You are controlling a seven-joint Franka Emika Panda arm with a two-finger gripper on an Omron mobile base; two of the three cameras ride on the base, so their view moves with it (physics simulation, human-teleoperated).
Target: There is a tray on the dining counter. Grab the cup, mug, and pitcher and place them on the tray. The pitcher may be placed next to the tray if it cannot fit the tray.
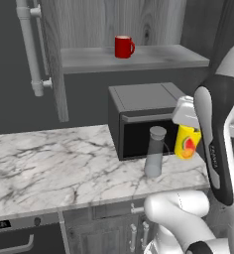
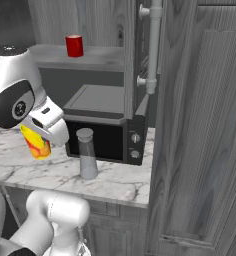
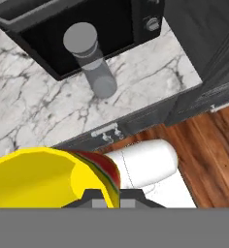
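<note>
My gripper (image 1: 188,130) is shut on the rim of the yellow cup (image 1: 187,142), which hangs in the air with its red-orange mark showing, to the right of the pitcher and above the worktop's edge. The same cup (image 2: 35,143) sits under my gripper (image 2: 41,134) in the right base view. In the hand view the cup (image 3: 34,179) lies just above my gripper (image 3: 106,194). The pale grey pitcher (image 1: 154,154) (image 2: 86,155) (image 3: 89,58) stands upright in front of the microwave. The red mug (image 1: 123,47) (image 2: 74,46) rests on the upper shelf. The tray and dining counter are out of view.
A dark microwave (image 1: 144,119) (image 2: 105,125) stands on the marble worktop (image 1: 49,158) behind the pitcher. A grey shelf (image 1: 139,58) runs above it. A tall wooden cabinet (image 2: 205,125) rises on the right. Wooden floor (image 3: 208,145) lies below the worktop edge.
</note>
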